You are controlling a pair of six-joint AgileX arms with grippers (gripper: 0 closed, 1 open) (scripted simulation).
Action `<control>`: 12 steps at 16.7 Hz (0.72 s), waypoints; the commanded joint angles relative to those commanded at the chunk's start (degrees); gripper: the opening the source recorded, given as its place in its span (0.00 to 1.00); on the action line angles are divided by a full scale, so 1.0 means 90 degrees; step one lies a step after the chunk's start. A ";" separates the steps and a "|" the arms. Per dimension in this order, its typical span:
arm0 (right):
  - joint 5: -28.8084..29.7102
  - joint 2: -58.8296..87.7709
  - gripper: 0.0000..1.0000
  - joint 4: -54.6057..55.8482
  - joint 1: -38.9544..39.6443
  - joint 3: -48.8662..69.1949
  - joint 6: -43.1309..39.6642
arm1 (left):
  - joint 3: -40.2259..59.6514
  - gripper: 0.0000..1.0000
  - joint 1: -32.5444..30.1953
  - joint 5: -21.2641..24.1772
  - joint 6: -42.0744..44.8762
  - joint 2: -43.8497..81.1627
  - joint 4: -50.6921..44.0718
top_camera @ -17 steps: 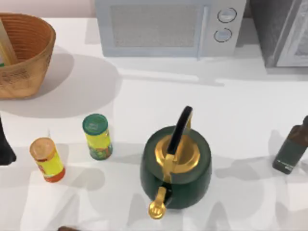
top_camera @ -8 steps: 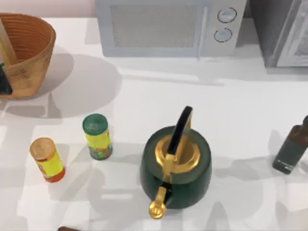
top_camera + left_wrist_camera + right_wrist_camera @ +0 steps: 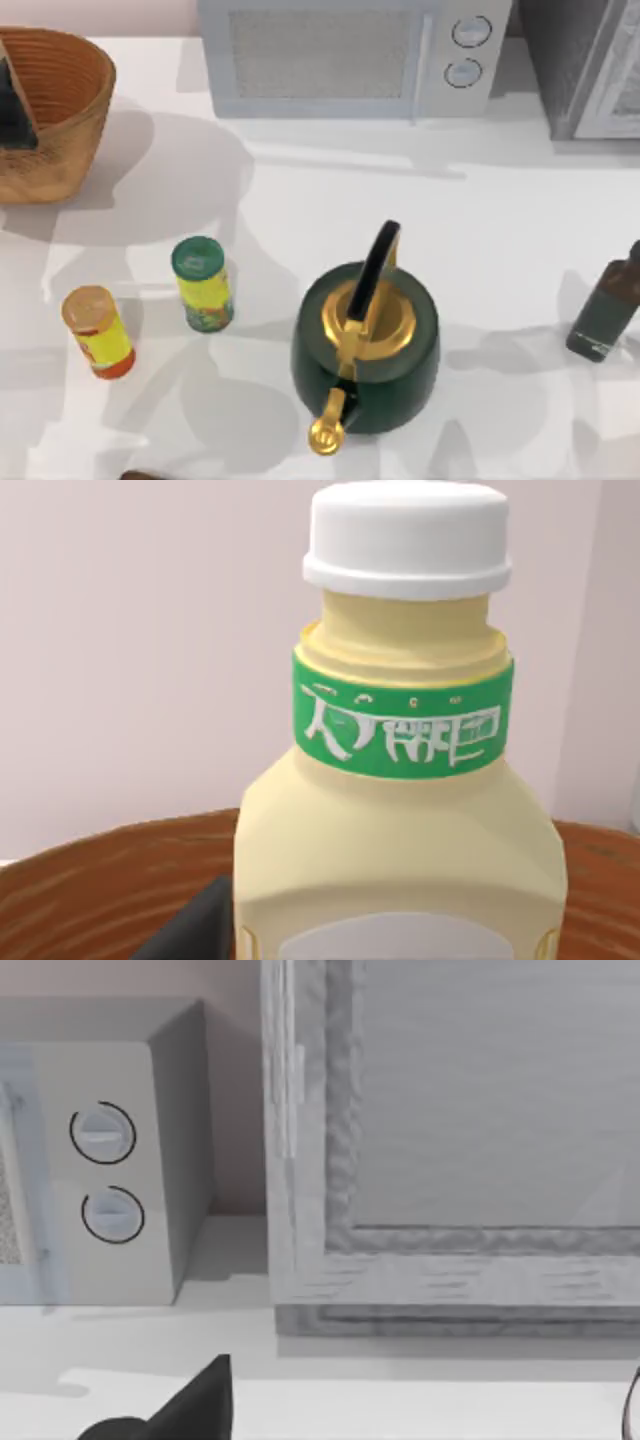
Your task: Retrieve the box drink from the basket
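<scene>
Far left of table: large round orange-brown woven wicker basket, ribbed walls. A dark shape, the left gripper, sits over its inside at the frame edge. The top view does not give the finger spread; cannot tell.

Left wrist view, close in: pale yellow-tan flat-sided box drink with white screw cap and green printed neck band, standing upright inside the basket, brown rim curving behind it. One dark fingertip lies just beside the carton's lower shoulder; whether it touches is unclear, and nothing looks clamped yet.

Handling, as a judgement: a light, fairly stiff body with smooth, likely slippery flat faces. The neck is narrow and the cap rounded, so the broad flat sides below the shoulder look like the safer hold. Squeeze moderately; thin walls may dent. Lift straight up to clear the basket wall.

Moving right on the table: yellow orange-lidded cylinder, yellow green-lidded cylinder, dark green kettle with gold lid and spout, grey microwave at the back, dark bottle far right.

Right wrist view: microwave dials, a grey framed panel, and a dark tip of the right gripper, parked; spread not readable.

View differences: the top view gives the layout but hides the carton behind the gripper; the left wrist view gives the carton's shape and label but no table.
</scene>
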 joint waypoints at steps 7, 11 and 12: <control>0.0000 0.0000 1.00 0.0000 0.0000 0.0000 0.0000 | 0.0578 1.00 0.0168 0.0203 0.0002 0.1690 0.1113; 0.0000 0.0000 1.00 0.0000 0.0000 0.0000 0.0000 | 0.0593 1.00 0.0172 0.0209 0.0002 0.1734 0.1143; 0.0000 0.0000 1.00 0.0000 0.0000 0.0000 0.0000 | 0.0586 1.00 0.0146 0.0199 0.0031 0.1600 0.1168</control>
